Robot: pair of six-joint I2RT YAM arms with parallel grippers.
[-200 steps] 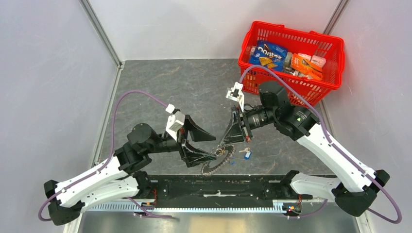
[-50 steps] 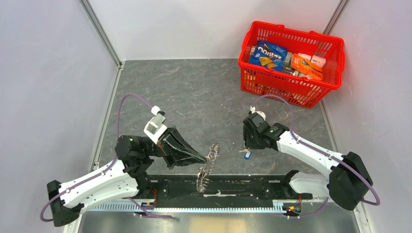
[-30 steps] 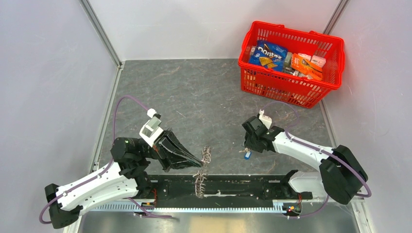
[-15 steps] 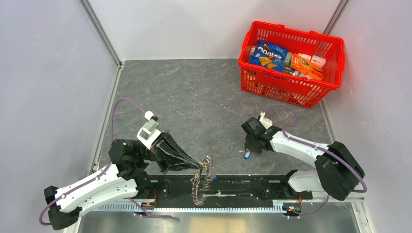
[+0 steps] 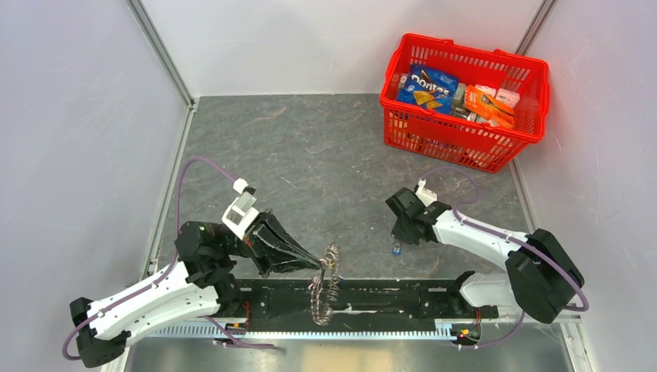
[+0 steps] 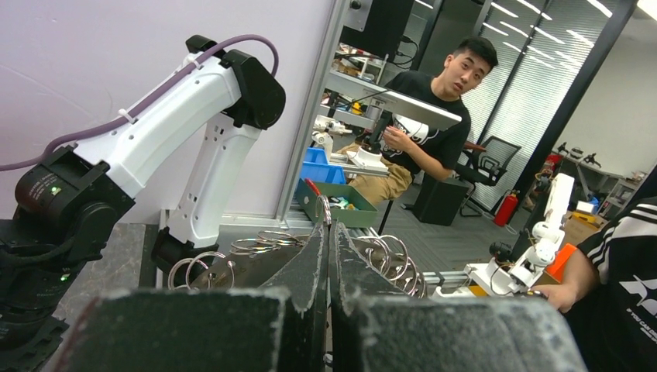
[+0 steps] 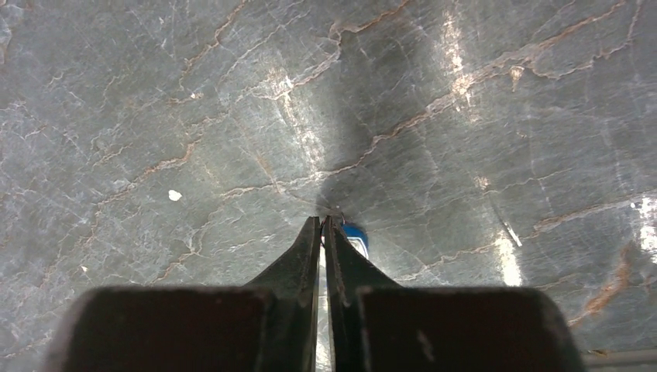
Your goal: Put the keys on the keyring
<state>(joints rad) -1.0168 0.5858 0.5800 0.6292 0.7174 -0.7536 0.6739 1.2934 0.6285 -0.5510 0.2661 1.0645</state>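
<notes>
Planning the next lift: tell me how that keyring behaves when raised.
Probably floppy: the keyring droops in an open loop from the shut left pincer. Likely to swing, since its many loose rings hang separately. Probably heavy for its size, being crowded with metal.

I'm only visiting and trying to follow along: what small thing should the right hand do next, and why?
Probably lift slightly to test its grip. The right hand is pinched almost shut at the blue-headed key lying on the table, though it is unclear whether it truly grips the key. The left hand holds the keyring some way off, so the key must travel there.
</notes>
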